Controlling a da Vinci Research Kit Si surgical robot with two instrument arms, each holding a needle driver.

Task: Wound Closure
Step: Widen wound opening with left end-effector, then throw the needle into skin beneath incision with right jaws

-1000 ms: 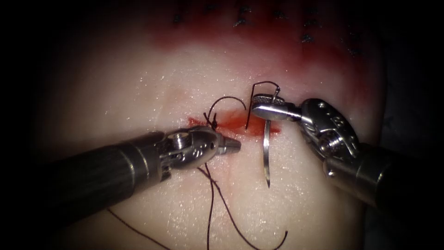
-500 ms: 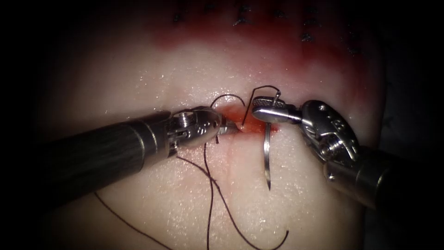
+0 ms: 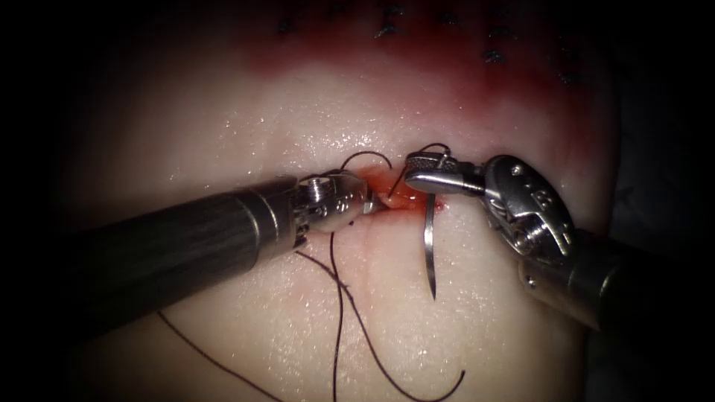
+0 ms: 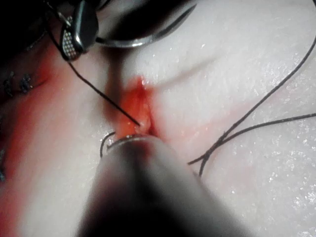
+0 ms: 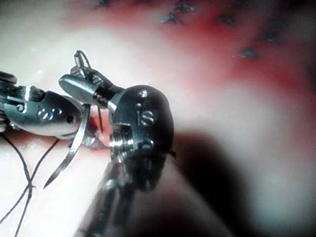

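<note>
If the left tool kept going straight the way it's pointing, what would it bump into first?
Probably the thread at the cut, then the needle hanging from the right tool; depth is unclear.

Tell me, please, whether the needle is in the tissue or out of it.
Out. The needle hangs free from the right tool, gripped near its thread end, its point bare above the tissue.
</note>
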